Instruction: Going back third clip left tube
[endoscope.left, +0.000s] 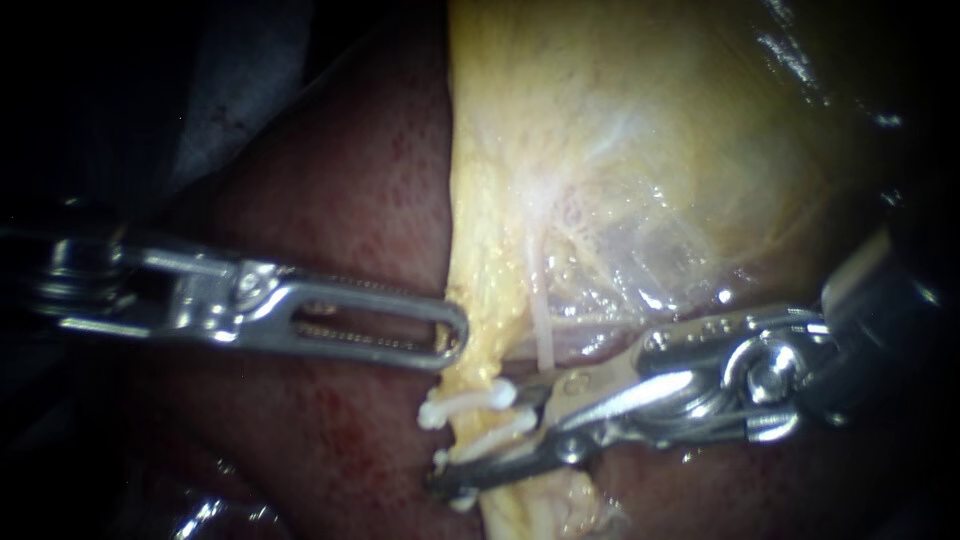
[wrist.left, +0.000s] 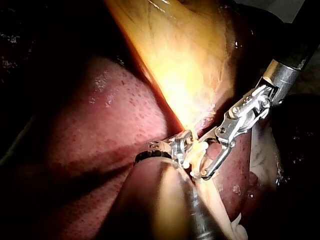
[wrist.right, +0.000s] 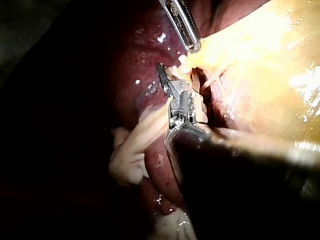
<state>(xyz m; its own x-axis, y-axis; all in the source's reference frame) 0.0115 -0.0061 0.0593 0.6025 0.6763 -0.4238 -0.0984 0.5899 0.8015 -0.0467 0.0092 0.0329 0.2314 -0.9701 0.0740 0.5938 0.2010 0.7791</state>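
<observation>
The clipping on the left tube (endoscope.left: 525, 500) looks done to me; what is left is getting my right instrument (endoscope.left: 488, 440) out of there. The tube runs down from the edge of the yellow tissue (endoscope.left: 600, 150) across the dark red liver (endoscope.left: 330, 200), just left of a thin pale tube (endoscope.left: 541, 335). I count white clips across it. The upper clip (endoscope.left: 465, 405) sits just below the yellow edge and the second clip (endoscope.left: 487, 435) is close under it. A white piece that I take for the third clip (endoscope.left: 462, 500) peeks out at the dark tip of the lower jaw, mostly hidden, so I can't vouch for how it is seated. The right instrument's end effector is parted by a narrow gap and gripping nothing that I can see. The second clip lies in that gap, and the end effector has not yet cleared the tube. In the left wrist view it (wrist.left: 207, 162) brackets the clipped stretch in the same way. My left instrument (endoscope.left: 455, 335) reaches in over the liver. Its end effector looks closed on the rim of the yellow tissue, holding it toward the left. I judge the retreat should go straight back along the shaft so that neither jaw catches a clip on the way out.
</observation>
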